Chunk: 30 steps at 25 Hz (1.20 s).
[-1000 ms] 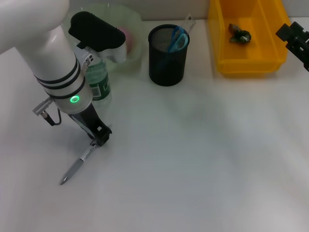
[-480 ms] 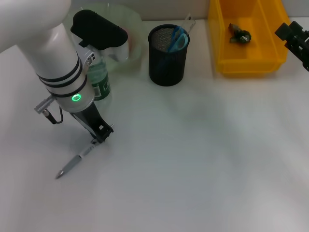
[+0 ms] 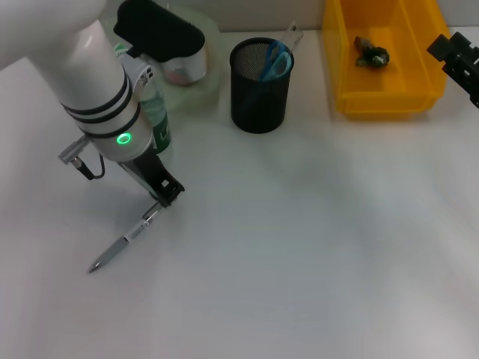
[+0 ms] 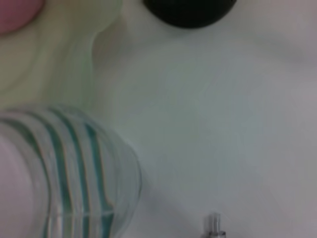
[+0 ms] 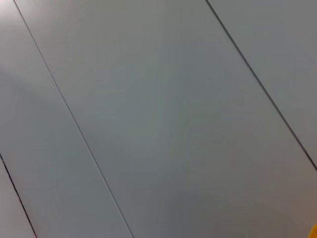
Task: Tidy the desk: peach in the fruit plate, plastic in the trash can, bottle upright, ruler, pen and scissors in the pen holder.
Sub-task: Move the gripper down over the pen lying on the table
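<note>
White desk [image 3: 299, 262] fills the head view. At about 8 o'clock the grey pen [image 3: 123, 241] lies slanted on it, its tip toward 8 o'clock and its upper end under the left gripper [image 3: 166, 196]. This gripper is low over the desk and its dark fingers appear pressed on the upper end of the pen, pinching it. Just behind the left arm, at about 10 o'clock, the clear water bottle [image 3: 156, 120] with a green label stands upright, and the left wrist view shows its ribbed wall [image 4: 64, 173] very near. At 11 o'clock the pale green fruit plate [image 3: 206, 75] holds the pink peach [image 4: 15, 10], mostly hidden by the arm in the head view. At 12 o'clock stands the black mesh pen holder [image 3: 258, 93], with the blue scissors [image 3: 275, 60] and the clear ruler [image 3: 290, 34] inside. At 1 o'clock the yellow bin [image 3: 385, 90] holds a dark crumpled plastic piece [image 3: 372, 52]. At 2 o'clock, on the edge, the right gripper [image 3: 456, 63] is parked; whether it is spread or closed I cannot tell.
</note>
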### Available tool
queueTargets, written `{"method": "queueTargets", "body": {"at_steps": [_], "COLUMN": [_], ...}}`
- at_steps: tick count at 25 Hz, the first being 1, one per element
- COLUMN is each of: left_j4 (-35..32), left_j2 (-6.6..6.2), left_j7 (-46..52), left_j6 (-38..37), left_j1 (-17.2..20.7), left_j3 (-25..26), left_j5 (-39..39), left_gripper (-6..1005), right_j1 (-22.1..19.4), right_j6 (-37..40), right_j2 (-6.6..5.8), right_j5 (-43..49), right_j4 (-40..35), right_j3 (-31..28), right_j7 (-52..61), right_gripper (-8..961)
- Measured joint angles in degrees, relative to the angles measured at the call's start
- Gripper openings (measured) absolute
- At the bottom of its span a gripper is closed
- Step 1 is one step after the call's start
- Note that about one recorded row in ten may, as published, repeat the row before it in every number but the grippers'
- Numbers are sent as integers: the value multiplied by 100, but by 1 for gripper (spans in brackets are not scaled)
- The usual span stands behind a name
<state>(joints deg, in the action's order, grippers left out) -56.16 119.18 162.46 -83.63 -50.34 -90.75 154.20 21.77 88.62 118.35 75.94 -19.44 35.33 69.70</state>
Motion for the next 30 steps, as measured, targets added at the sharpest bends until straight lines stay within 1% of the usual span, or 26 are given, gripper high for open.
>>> {"method": "queueTargets", "body": {"at_steps": [13, 23, 27, 29, 30], "left_j4": [-49, 120, 433, 480, 483], "left_j2": [0, 0, 0, 0, 0], "left_j7": [-45, -29, -27, -27, -30], "left_j6": [-91, -94, -10, 24, 39], "left_j1": [-10, -94, -172, -182, -183], "left_j3": [21, 15, 3, 9, 15], "left_j5": [-1, -11, 2, 0, -3], "left_gripper": [133, 333, 473, 543, 545], "right_j1": [8, 6, 17, 19, 19], "right_j6": [-4, -3, -2, -2, -2], "right_j2": [-5, -5, -5, -5, -5], "right_j5": [-13, -9, -8, -6, -6], "right_j4": [5, 14, 9, 5, 5], "right_j3": [0, 0, 0, 0, 0], "right_j7": [0, 0, 0, 0, 0], "right_gripper": [651, 651, 651, 651, 651]}}
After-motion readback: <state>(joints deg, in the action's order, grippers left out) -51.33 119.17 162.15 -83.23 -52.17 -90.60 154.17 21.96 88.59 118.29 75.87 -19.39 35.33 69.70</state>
